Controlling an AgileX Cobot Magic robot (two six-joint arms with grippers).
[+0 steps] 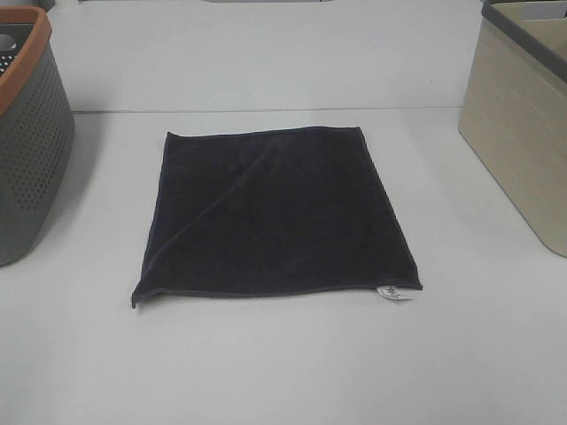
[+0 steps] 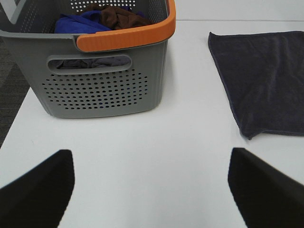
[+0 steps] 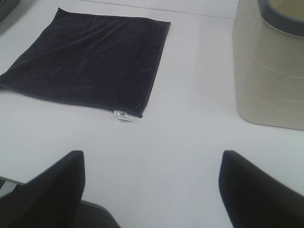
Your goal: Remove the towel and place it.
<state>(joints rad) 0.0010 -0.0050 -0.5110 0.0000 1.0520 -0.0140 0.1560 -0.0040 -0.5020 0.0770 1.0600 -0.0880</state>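
Note:
The towel (image 1: 275, 212) is a dark charcoal square cloth lying flat in the middle of the white table, with a small white tag (image 1: 392, 294) at its near right corner. It also shows in the left wrist view (image 2: 266, 76) and in the right wrist view (image 3: 90, 61). Neither gripper shows in the exterior high view. In the left wrist view my left gripper (image 2: 152, 187) is open and empty, hovering over bare table short of the towel. In the right wrist view my right gripper (image 3: 152, 190) is open and empty, also short of the towel.
A grey perforated basket with an orange rim (image 1: 22, 133) stands at the left and holds several cloths (image 2: 104, 19). A beige bin with a dark rim (image 1: 523, 124) stands at the right. The table's back edge (image 1: 266, 110) runs behind the towel.

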